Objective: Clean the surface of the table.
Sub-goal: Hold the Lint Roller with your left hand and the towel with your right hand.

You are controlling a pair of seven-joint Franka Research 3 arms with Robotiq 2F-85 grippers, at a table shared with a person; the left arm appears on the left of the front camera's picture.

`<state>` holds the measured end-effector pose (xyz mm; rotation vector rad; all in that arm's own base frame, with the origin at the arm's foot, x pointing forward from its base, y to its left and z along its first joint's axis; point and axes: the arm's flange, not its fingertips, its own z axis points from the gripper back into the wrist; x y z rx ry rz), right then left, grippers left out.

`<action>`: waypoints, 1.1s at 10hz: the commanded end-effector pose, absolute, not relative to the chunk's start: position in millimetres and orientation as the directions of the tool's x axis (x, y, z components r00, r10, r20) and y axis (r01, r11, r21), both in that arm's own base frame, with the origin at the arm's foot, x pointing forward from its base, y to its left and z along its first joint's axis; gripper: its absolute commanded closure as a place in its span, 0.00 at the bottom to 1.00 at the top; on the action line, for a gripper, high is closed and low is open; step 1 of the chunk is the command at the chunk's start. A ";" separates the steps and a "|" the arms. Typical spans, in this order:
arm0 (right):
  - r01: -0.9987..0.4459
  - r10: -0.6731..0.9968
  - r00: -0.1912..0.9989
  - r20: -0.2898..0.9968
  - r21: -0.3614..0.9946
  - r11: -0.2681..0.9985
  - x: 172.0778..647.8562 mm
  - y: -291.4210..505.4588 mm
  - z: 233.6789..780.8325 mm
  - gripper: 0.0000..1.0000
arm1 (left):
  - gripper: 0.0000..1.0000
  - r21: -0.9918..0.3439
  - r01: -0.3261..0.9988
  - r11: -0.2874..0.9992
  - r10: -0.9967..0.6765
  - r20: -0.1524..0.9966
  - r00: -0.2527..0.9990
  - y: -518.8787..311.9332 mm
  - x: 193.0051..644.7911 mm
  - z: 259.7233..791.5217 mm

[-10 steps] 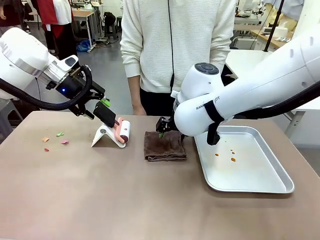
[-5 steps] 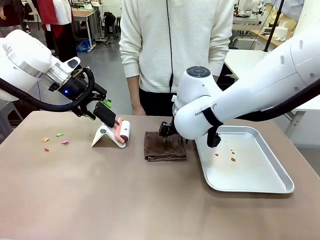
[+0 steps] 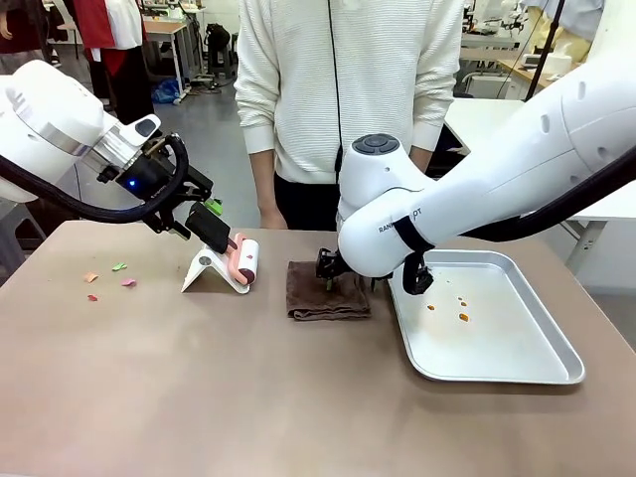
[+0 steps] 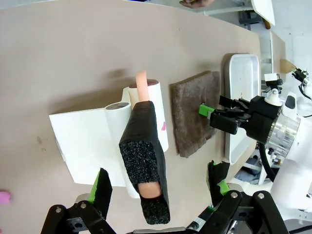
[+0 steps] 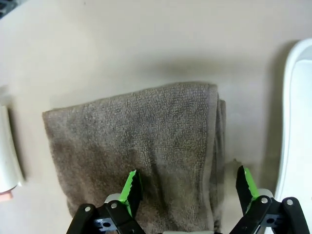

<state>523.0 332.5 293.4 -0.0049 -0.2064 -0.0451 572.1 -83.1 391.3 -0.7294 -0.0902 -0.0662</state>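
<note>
The right gripper (image 3: pixel 328 268) has sunk, released, down over the brown towel (image 3: pixel 328 295) at the tray's (image 3: pixel 497 376) nine o'clock. The left gripper (image 4: pixel 158 187) straddles the lint roller (image 4: pixel 146 105), unclenched. Wiping the table (image 3: pixel 199 397) looks close.

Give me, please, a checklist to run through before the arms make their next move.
1. Left gripper open, straddling the lint roller handle: ok.
2. Right gripper open above the towel: ok.
3. Right gripper touching the towel: cannot tell.
4. Towel clear of the tray: ok.
5. Table free of scraps: not ok, several lie at its left end.
</note>
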 end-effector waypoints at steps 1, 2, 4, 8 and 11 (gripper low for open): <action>0.083 -0.080 0.976 0.204 -0.003 0.997 527.5 339.8 291.4 0.00 | 0.00 -0.672 0.086 0.735 -0.021 0.105 0.994 -85.6 573.9 392.2; 0.080 -0.080 0.977 0.200 0.006 0.997 527.6 340.2 291.3 0.00 | 0.00 -0.674 0.087 0.733 -0.022 0.103 0.994 -85.9 574.0 392.4; 0.063 -0.064 0.981 0.184 0.013 0.998 528.2 341.0 290.4 0.13 | 0.00 -0.676 0.095 0.731 -0.028 0.110 0.994 -86.5 573.6 391.3; 0.041 -0.045 0.986 0.158 0.031 0.999 526.7 341.4 288.9 1.00 | 0.64 -0.672 0.095 0.734 0.013 0.153 0.988 -85.7 574.5 392.2; 0.034 -0.039 0.989 0.146 0.040 0.999 526.9 341.6 289.2 1.00 | 1.00 -0.669 0.096 0.737 0.013 0.156 0.988 -86.0 574.9 391.4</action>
